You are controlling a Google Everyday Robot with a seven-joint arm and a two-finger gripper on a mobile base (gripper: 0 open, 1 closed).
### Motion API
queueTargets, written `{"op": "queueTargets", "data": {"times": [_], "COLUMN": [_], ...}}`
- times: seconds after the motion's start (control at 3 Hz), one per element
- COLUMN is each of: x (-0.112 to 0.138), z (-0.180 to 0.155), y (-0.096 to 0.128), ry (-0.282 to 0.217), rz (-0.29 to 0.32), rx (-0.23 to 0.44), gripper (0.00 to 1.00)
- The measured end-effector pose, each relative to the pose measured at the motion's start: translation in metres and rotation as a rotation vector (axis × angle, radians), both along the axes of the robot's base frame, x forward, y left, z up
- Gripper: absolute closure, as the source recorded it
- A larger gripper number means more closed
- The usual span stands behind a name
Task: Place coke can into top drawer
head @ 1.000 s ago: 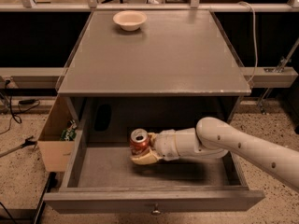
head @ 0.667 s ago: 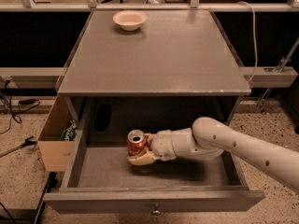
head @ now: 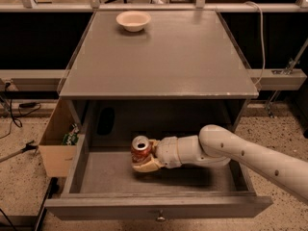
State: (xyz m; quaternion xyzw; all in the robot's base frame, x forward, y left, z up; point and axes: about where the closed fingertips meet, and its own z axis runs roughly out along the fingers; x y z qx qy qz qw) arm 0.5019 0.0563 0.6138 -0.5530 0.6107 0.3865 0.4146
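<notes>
The coke can [head: 140, 149], red-orange with a silver top, stands upright inside the open top drawer [head: 159, 208], left of the middle and low over its floor. My gripper [head: 143, 159] reaches in from the right on a white arm and is shut on the can, its tan fingers [head: 147, 166] wrapped around the can's lower body. I cannot tell whether the can touches the drawer floor. The drawer is pulled fully out, its flat grey front panel and small round knob [head: 159, 219] at the bottom of the view.
A cream round bowl [head: 133, 20] sits at the back of the grey cabinet top [head: 163, 61]. A cardboard box [head: 57, 143] with a green packet stands on the floor left of the drawer. Cables lie on the floor at the left.
My gripper and the can have moved a little to the left and slightly down inside the drawer. The grip on the can is unchanged.
</notes>
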Motion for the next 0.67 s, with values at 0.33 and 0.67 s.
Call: {"op": "queueTargets", "data": {"times": [0.33,0.67], "x": [-0.0013,-0.0019], "z": [-0.0005,-0.0010], "y": [-0.0018,-0.0021], "ry": [-0.015,-0.020], "rz": [-0.004,0.000], "rx": [0.007,0.010], "gripper": [1.00,1.00]}}
